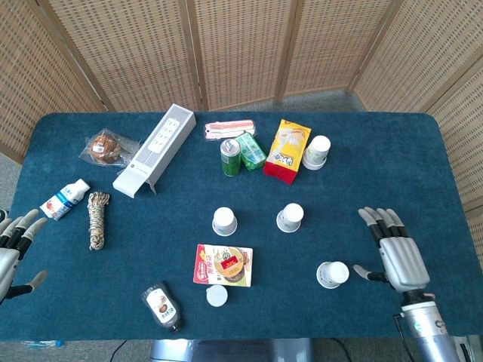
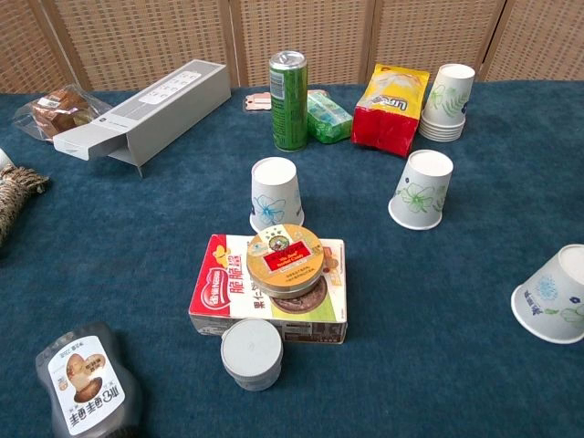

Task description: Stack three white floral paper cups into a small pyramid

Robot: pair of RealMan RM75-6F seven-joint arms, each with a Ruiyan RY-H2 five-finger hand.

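- The left hand (image 1: 9, 253) is at the table edge, far left of the biscuit box (image 1: 223, 265), fingers spread, holding nothing.
- Two upside-down cups (image 1: 224, 221) (image 1: 290, 217) stand just behind that box, a gap apart.
- Third cup (image 1: 332, 274) sits right of the box.
- The right hand (image 1: 395, 253) is open and empty just beside it; grab gently, don't squash.

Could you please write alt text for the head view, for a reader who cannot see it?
Three upturned floral cups stand apart on a blue table, unstacked, with the open right hand beside the nearest. The left hand sits open at the table's left edge; snacks, a can and boxes lie behind.
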